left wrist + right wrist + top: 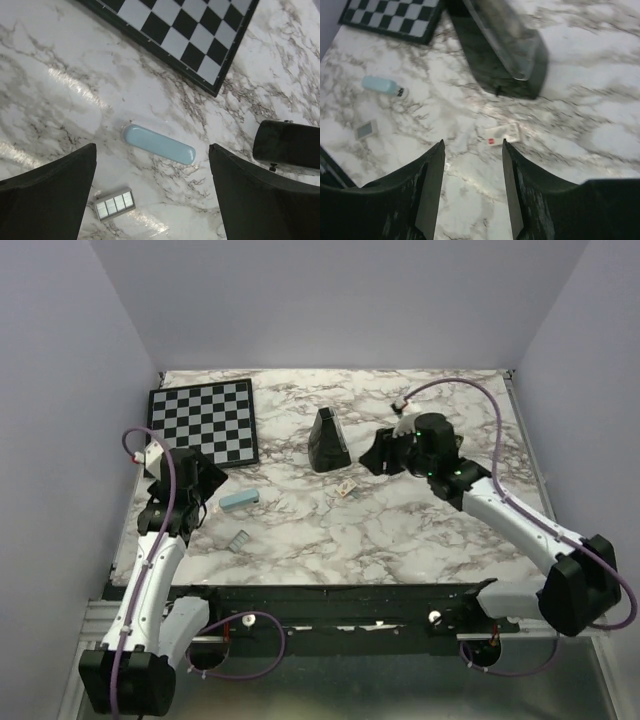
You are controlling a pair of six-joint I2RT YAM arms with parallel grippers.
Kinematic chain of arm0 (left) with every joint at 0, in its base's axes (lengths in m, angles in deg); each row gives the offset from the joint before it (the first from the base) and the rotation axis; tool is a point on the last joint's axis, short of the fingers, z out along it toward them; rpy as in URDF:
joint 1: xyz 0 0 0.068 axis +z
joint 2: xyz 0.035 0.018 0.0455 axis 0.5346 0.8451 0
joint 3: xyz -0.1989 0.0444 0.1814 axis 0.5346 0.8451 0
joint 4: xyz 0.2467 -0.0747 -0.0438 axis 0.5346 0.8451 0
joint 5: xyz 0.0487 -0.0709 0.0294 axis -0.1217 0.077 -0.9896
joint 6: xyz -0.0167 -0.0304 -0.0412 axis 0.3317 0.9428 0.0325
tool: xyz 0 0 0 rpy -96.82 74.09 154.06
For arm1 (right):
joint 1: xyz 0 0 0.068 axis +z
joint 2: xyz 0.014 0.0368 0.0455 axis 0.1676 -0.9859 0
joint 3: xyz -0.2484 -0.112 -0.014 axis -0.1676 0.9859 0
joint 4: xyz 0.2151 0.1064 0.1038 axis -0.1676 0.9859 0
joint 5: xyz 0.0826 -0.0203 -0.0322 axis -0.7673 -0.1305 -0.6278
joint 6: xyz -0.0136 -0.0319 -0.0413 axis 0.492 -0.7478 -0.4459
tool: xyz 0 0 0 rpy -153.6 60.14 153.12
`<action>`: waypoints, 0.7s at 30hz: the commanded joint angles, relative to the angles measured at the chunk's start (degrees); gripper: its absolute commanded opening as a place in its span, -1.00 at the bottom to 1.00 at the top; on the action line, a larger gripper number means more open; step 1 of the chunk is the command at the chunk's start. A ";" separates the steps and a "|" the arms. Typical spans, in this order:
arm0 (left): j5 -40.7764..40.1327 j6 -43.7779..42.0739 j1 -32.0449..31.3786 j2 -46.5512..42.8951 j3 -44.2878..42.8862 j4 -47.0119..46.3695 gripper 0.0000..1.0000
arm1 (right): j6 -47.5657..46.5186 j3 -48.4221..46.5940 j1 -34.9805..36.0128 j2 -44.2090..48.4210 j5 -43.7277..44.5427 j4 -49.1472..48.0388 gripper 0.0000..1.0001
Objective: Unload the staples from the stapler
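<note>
The stapler (239, 500) is a slim light blue bar lying flat on the marble table; it also shows in the left wrist view (159, 144) and the right wrist view (380, 85). The staples (240, 540) are a small grey ridged strip lying apart from it, nearer the front edge, seen too in the left wrist view (114, 204) and the right wrist view (365, 130). My left gripper (205, 490) (152, 146) is open and empty, hovering above the stapler. My right gripper (378, 455) (472, 142) is open and empty beside the black wedge.
A black wedge (326, 440) (505, 50) stands mid-table, its edge in the left wrist view (287, 142). A small white card with a red mark (348, 487) (503, 134) lies in front of it. A chessboard (203, 420) (185, 30) lies at the back left.
</note>
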 commanded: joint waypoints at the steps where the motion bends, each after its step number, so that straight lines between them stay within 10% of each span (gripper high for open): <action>1: 7.86 7.53 9.48 -0.50 3.14 4.12 0.97 | -10.30 -8.01 9.08 -10.65 -9.32 -6.83 0.15; 8: 6.00 13.26 13.80 6.78 4.81 4.48 0.96 | -18.46 -29.55 22.52 -33.86 -9.60 -1.91 0.27; 21: 3.20 18.08 16.35 7.59 7.09 6.15 0.87 | -19.11 -53.12 25.71 -58.64 -14.61 3.09 0.86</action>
